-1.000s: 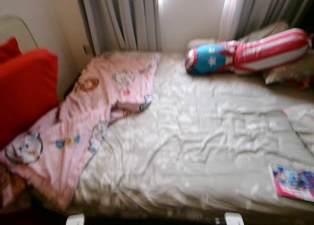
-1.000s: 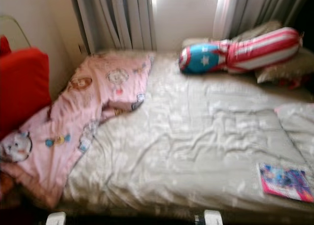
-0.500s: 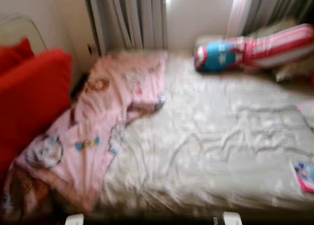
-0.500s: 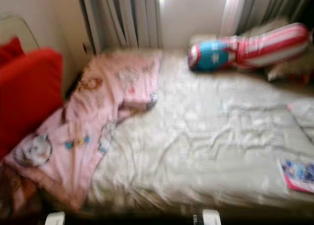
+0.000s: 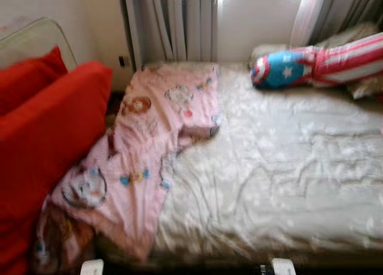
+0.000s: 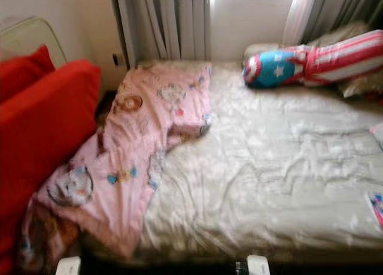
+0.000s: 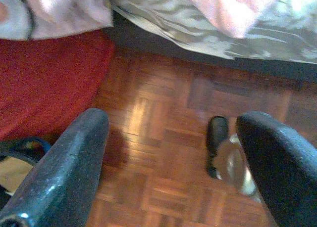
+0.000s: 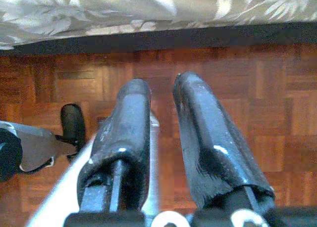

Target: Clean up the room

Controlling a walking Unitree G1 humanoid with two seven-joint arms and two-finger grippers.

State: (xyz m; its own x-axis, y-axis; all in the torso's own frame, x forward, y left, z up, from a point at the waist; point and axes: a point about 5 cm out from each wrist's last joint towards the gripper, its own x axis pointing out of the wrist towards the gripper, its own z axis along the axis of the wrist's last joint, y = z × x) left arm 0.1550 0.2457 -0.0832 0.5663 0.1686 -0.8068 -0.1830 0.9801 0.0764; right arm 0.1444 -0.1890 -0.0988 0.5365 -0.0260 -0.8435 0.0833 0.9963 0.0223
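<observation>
A crumpled pink blanket with cartoon animals lies along the left side of the bed and hangs over its near corner. The bed's beige bedspread is wrinkled. A blue, red and white striped bolster rests at the head by the window. A colourful book sits at the bed's right edge. My left gripper hangs open above the parquet floor beside the bed. My right gripper hangs partly open over the floor, holding nothing.
Red cushions stand on the left against a pale headboard-like frame. Grey curtains and a window wall close off the back. A beige pillow lies behind the bolster. The pink blanket's corner hangs over the bed's edge.
The whole picture has shifted to the right, so the camera has turned left. More of the red cushions shows and the book has slid to the frame's edge. Nothing on the bed moved.
</observation>
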